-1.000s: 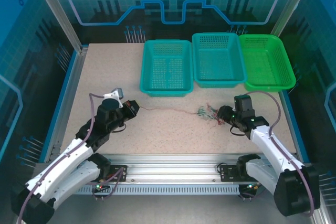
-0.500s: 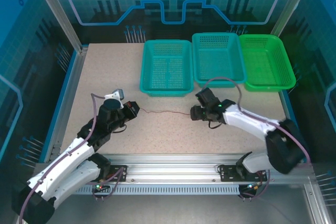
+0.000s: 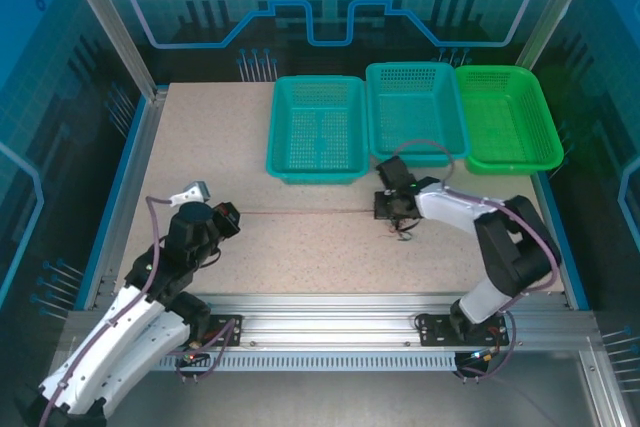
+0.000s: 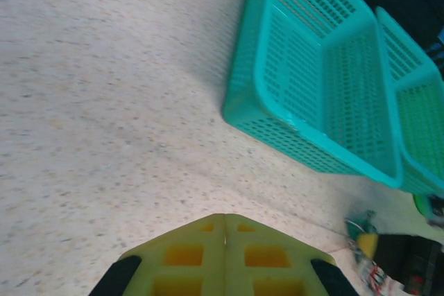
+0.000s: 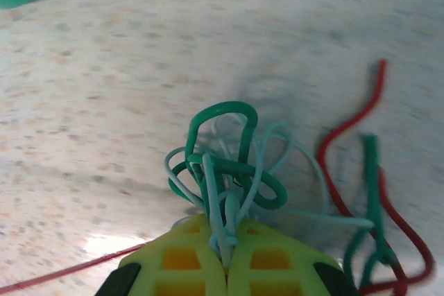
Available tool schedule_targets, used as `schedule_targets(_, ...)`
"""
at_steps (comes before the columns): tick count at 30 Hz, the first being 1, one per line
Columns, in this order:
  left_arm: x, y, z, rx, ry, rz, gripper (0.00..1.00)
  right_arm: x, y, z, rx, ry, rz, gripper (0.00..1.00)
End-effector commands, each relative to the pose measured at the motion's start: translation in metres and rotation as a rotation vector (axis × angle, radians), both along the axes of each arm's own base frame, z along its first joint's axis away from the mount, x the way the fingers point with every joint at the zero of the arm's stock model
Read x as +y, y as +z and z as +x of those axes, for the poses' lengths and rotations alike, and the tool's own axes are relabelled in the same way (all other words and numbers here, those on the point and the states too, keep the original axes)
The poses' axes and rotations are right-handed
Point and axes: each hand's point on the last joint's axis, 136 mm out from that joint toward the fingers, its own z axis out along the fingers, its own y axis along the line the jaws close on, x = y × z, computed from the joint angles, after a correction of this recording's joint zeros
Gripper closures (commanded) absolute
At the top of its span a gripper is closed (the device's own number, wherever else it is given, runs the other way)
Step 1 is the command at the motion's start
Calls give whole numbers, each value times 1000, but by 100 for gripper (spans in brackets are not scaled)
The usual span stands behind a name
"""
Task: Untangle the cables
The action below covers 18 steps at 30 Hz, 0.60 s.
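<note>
The cables form a knot of green and pale whitish wires (image 5: 236, 164), and my right gripper (image 5: 225, 254) is shut on it just above the table. Loose red (image 5: 361, 123) and green (image 5: 372, 171) ends lie on the table to its right. In the top view the right gripper (image 3: 385, 210) sits in front of the middle basket, with loose ends (image 3: 405, 234) beside it. A hair-thin red cable (image 3: 300, 213) runs straight from there to my left gripper (image 3: 228, 215), whose fingers (image 4: 224, 218) are shut on it. From the left wrist the tangle (image 4: 364, 235) appears far right.
Two teal baskets (image 3: 318, 127) (image 3: 415, 112) and a green basket (image 3: 507, 117) stand in a row at the back; the nearest teal one (image 4: 312, 81) shows in the left wrist view. Bare speckled tabletop (image 3: 200, 147) lies to the left. A metal rail (image 3: 330, 307) borders the front.
My left gripper has drawn back to the left and the right gripper has shifted left too, so the red cable between them now lies straighter.
</note>
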Motion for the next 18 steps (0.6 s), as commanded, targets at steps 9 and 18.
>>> schedule_targets(9,-2,-15,13,-16,-30,-27,100,-40,18,-14,13,-66,137,100)
schedule_targets(18,55,-2,-1,82,212,150,100,-119,27,-20,-35,-436,137,100)
